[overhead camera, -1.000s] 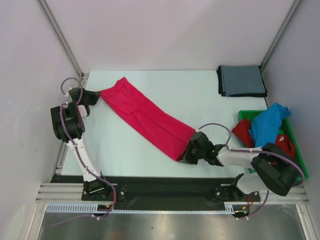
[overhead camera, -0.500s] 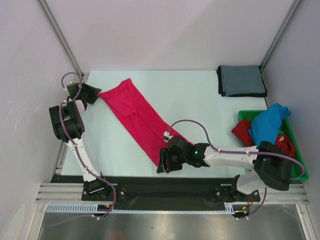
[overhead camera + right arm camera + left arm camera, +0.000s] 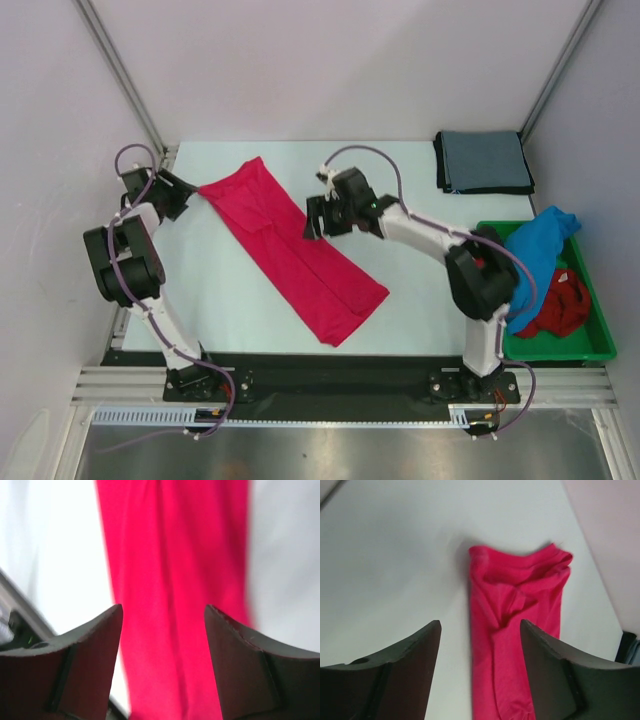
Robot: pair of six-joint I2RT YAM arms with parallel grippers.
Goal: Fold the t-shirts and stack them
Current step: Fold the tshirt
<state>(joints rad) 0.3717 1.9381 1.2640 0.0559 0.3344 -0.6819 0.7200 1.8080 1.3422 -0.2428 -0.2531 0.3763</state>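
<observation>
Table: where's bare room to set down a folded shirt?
Bare: far strip between pink shirt and grey shirt; near-left wedge between pink shirt and left arm. Crowded: green tray, heaped with blue shirt and red shirt; right tool over pink shirt.

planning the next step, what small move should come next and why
Probably ease the left gripper forward onto the far end of the pink-red shirt. The shirt lies flat as a long narrow strip, not yet folded short; both grippers are open and empty, the left just short of that end, the right gripper over the strip's middle.
</observation>
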